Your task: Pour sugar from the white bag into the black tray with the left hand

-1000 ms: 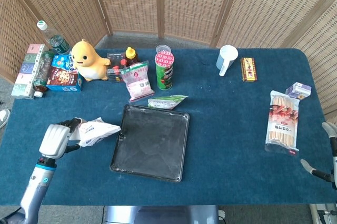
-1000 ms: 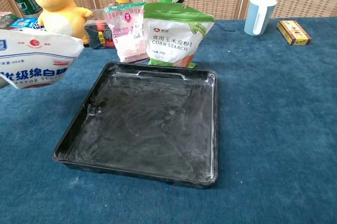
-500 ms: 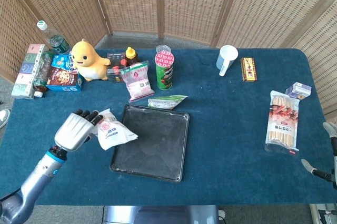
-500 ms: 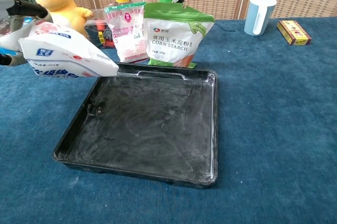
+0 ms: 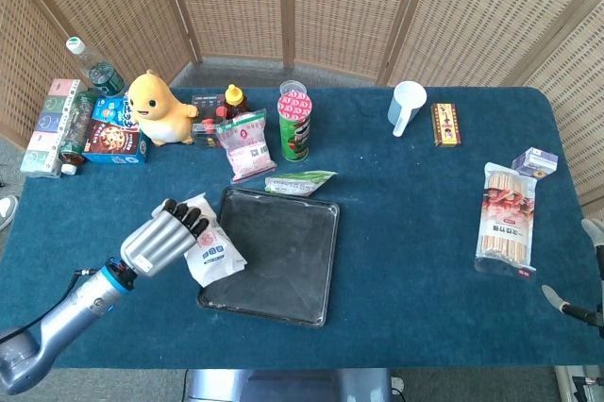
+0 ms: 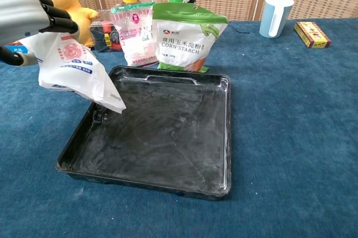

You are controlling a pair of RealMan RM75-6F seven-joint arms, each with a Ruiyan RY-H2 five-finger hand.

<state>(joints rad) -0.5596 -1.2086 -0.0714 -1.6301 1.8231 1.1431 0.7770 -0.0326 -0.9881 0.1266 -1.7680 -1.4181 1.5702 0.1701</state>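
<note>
Head view: left hand (image 5: 165,240) grips the white bag (image 5: 212,249) from its upper end, fingers wrapped over the top. Bag is tilted, lower corner hanging over the left rim of the black tray (image 5: 272,253), which sits centre-frame on the blue counter (image 5: 415,232). No sugar stream visible from here. Right hand (image 5: 590,270) is only a sliver at the right frame edge; it's open.

Chest view: same hand (image 6: 33,12) at upper left, bag (image 6: 75,70) slanting down and right, its lowest corner just inside the tray's (image 6: 168,132) left wall, near the back-left corner. Tray floor shows a whitish film; can't tell whether grains are falling now.

Judgement on the pour: the corner is barely over the rim, so spill onto the counter is the main risk. Shift the bag mouth further right over the tray middle before tipping more, then tilt gradually and shake lightly. Keep the grip high on the bag so the mouth isn't pinched.

Clearance: rightward over the tray is free. Behind the tray, the corn starch bag (image 6: 187,37) and a pink packet (image 6: 134,31) stand close to the back edge, with a yellow toy (image 6: 59,3) upper left, so avoid swinging up-frame. Bamboo stick pack (image 5: 508,218) is well apart on the right.
</note>
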